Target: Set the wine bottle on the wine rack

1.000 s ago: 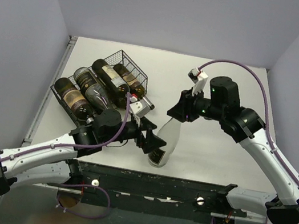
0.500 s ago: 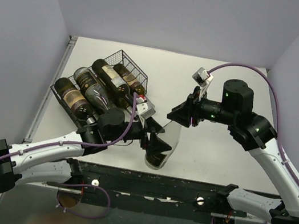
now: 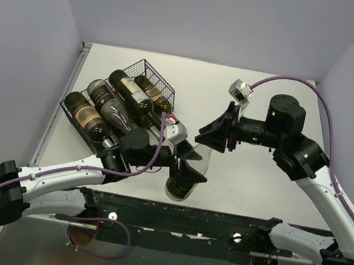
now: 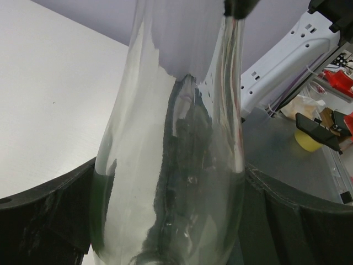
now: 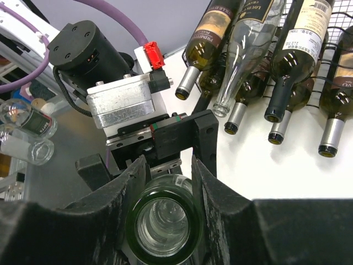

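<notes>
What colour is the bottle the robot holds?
The bottle is clear, greenish glass; right wrist view shows best.

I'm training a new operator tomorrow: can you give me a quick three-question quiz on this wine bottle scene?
1. True or false: the right claw grips the clear glass wine bottle by its neck.
2. The left claw stands: A) astride the bottle's body; B) around its neck; C) far from the bottle.
3. Fill in: the black wire wine rack sits on the ___ arm's side.
Key: 1 true; 2 A; 3 left.
</notes>
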You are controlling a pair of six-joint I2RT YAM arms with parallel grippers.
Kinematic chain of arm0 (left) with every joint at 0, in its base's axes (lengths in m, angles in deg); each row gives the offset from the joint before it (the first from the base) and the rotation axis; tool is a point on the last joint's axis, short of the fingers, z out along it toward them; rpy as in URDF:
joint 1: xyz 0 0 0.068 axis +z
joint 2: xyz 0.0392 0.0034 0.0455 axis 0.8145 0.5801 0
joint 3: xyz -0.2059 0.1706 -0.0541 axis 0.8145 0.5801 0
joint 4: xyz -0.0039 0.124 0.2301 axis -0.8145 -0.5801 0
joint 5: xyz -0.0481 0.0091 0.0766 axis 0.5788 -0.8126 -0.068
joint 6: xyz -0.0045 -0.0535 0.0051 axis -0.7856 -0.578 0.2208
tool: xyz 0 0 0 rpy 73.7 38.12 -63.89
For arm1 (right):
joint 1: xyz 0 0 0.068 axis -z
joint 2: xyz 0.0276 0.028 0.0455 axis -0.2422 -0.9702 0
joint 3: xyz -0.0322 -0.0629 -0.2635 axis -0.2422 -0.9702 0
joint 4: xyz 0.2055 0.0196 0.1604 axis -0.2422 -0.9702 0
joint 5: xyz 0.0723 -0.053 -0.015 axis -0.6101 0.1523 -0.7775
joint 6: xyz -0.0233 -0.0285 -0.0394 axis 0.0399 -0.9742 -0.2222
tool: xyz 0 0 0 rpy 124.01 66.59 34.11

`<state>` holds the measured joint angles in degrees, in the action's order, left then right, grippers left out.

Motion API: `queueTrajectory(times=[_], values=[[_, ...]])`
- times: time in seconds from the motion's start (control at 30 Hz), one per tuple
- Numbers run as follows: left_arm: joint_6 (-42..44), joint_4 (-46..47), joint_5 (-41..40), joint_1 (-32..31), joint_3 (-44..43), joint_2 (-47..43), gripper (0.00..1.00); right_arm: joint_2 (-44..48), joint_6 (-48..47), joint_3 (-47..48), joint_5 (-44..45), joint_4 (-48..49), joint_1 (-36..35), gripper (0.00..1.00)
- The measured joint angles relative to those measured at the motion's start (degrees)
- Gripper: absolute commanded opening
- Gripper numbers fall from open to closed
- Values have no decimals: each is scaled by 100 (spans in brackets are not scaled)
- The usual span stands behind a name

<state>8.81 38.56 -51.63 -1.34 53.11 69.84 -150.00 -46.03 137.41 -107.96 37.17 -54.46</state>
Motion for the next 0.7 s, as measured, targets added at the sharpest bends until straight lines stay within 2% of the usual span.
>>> queueTrajectory(times=[0.03, 0.07, 0.17, 0.27, 0.43, 0.57, 0.7], values=[[28, -15, -2, -2, 0, -7, 0, 4, -9, 0, 0, 0, 0, 3], [57, -39, -15, -2, -2, -22, 0, 9, -17, 0, 0, 0, 0, 10], [190, -227, -96, -7, -44, -101, 0, 26, -59, 0, 7, 0, -7, 47], [533, -599, -221, -26, -160, -199, 0, 42, -22, 0, 22, 0, -22, 73], [1692, -1969, -673, -9, -337, -280, 0, 256, 160, 146, 310, -50, -24, 86], [2588, -2944, -966, 0, -542, -286, 0, 345, 251, 376, 682, -177, -24, 88], [3281, -3491, -1252, 0, -730, -358, 0, 363, 389, 625, 1156, -503, -24, 88]])
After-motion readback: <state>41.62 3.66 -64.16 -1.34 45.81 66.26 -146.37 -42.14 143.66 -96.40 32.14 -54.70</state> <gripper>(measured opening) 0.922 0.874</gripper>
